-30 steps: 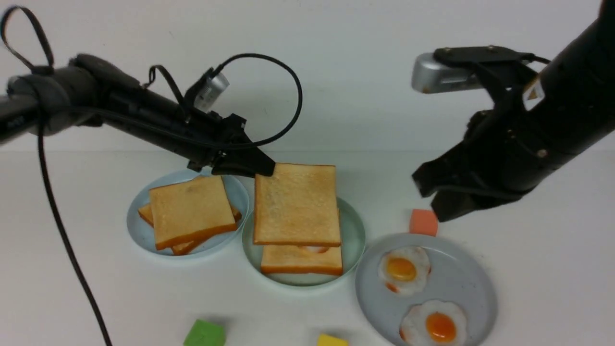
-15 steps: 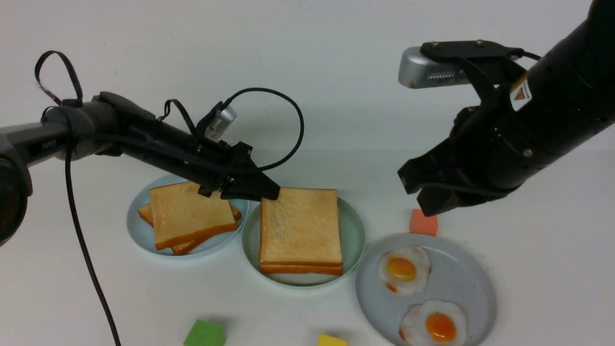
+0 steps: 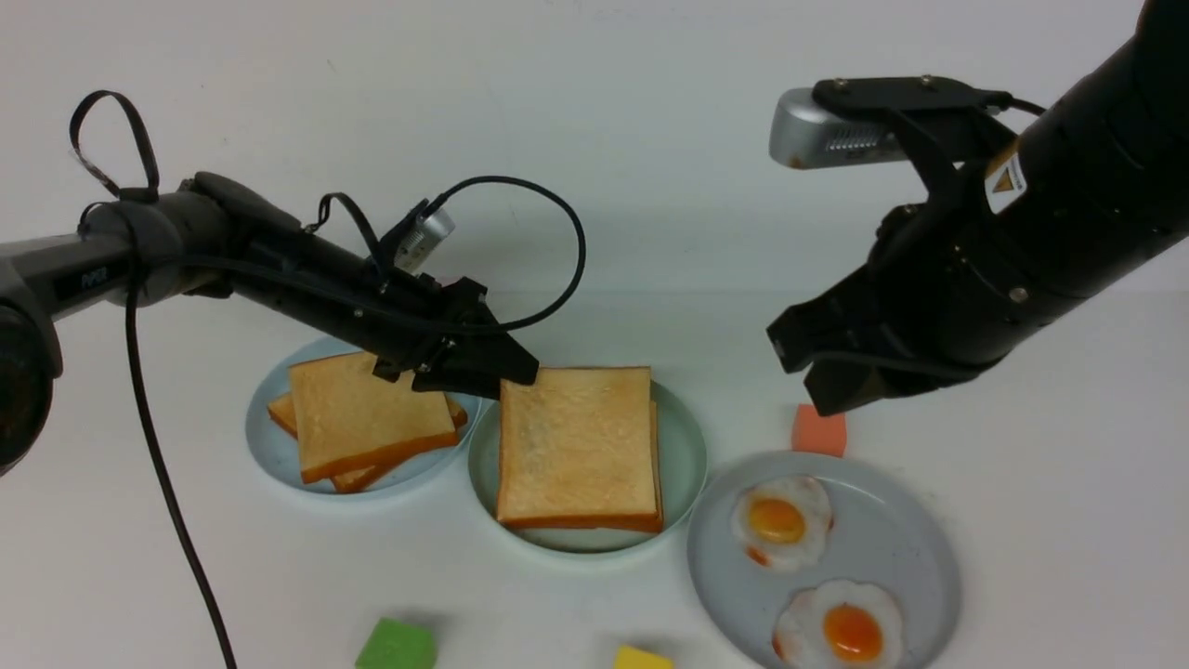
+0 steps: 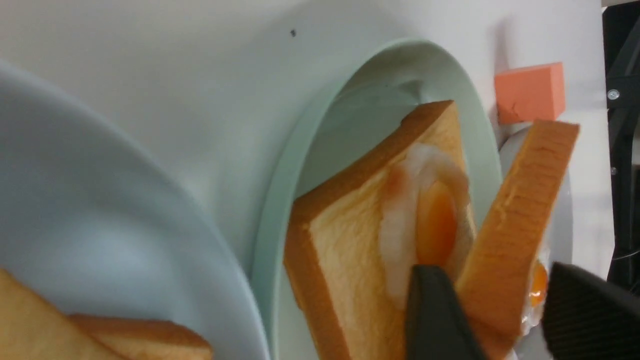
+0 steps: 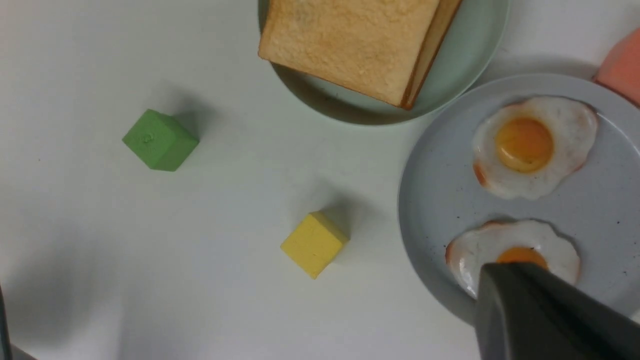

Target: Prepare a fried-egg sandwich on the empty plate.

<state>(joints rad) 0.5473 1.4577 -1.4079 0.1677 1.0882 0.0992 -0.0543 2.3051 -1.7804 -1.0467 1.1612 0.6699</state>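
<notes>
The mint-green plate (image 3: 683,465) holds a toast slice (image 4: 345,240) with a fried egg (image 4: 425,215) on it. A second toast slice (image 3: 576,446) lies over them and hides the egg in the front view. In the left wrist view this top slice (image 4: 515,220) is still tilted up at my gripper's end. My left gripper (image 3: 506,374) is open at the slice's far left corner. The slice rests against one finger (image 4: 435,310), with a gap to the other. My right gripper (image 3: 822,381) hangs shut and empty above the grey plate's far edge.
A pale blue plate (image 3: 269,446) on the left holds loose toast slices (image 3: 367,409). A grey plate (image 3: 892,539) on the right holds two fried eggs (image 3: 778,520). An orange block (image 3: 818,430) sits behind it. Green (image 3: 397,646) and yellow (image 3: 641,660) cubes lie at the front.
My left gripper came down and lowered the top toast from a raised tilt onto the egg and lower slice. My right arm shifted slightly left, then held still.
</notes>
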